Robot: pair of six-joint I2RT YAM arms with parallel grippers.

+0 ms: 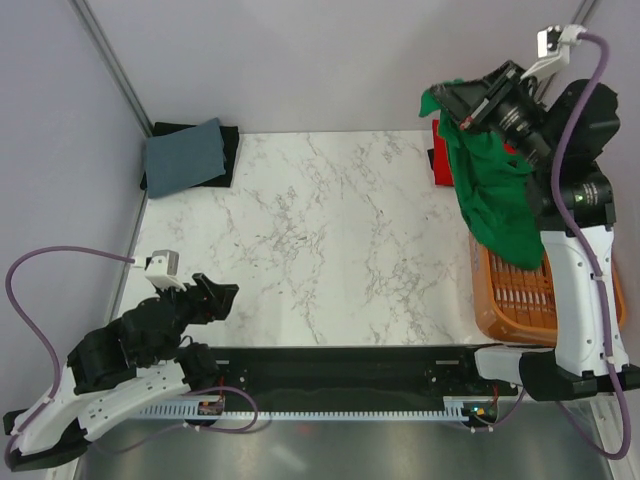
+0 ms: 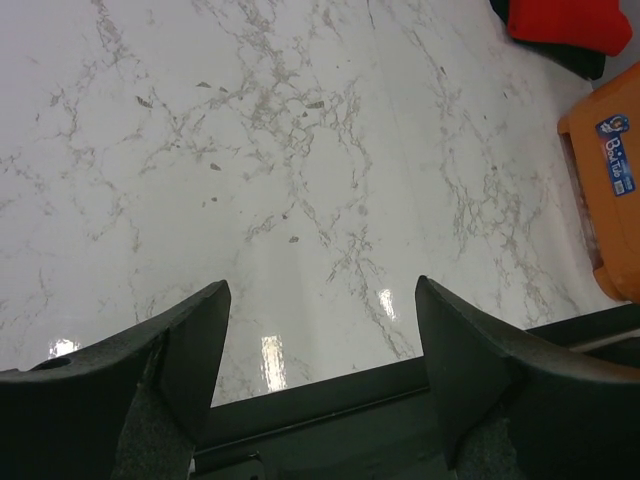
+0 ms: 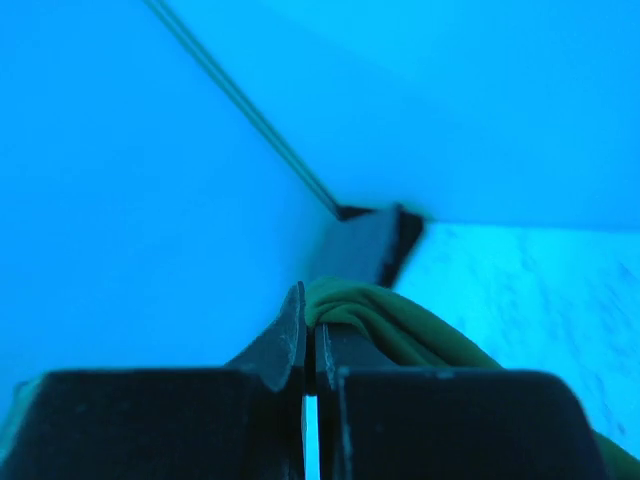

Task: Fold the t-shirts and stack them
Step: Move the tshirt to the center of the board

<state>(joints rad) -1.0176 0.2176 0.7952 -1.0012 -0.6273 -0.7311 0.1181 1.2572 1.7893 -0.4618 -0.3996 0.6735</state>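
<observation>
Two claws to check before moving. Note the right claw [image 3: 310, 325] clamped fully shut on a bunched edge of the green t-shirt [image 1: 495, 200], high above the basket [image 1: 500, 315], with most of the cloth hanging down over the basket's far half. Note the left claw [image 2: 320, 300] spread wide and holding nothing, well above the table [image 1: 330, 250], well to the left of the basket. Judge the step as lifting the shirt out for laying flat. Confirm hem clearance above the basket rim before any sideways travel, to avoid a snag on the slats. Carry leftward from the basket and lower slowly, to spread the cloth rather than heap it. Bring the left claw to a free corner for straightening. Leave the red t-shirt [image 2: 560, 22], just beyond the basket's far-left corner, for later.
</observation>
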